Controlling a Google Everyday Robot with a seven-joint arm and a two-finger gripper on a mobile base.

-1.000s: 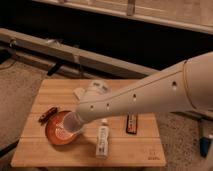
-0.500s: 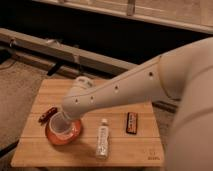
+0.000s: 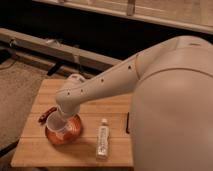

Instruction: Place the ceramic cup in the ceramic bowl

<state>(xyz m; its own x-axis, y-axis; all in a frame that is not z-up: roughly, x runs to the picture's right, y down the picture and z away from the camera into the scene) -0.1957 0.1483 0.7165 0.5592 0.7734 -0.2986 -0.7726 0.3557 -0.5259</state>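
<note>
The ceramic bowl [image 3: 75, 132] is a wide orange-red dish on the left front of the wooden table [image 3: 85, 155]. The ceramic cup [image 3: 58, 127], a small pale tumbler, is upright within the bowl's outline at its left side. I cannot tell if it rests on the bowl's floor. My gripper [image 3: 62, 118] is at the end of the white arm [image 3: 100, 87], right at the cup's right rim. The wrist hides most of the gripper.
A slim white bottle [image 3: 102, 140] lies on the table right of the bowl. A red object [image 3: 46, 115] lies at the bowl's upper left. A dark small item [image 3: 127, 123] shows at the arm's edge. The arm's large shoulder fills the right side.
The arm has swung closer to the camera and now covers the table's right side. The wrist and cup have stayed over the bowl, shifting slightly toward its left side.
</note>
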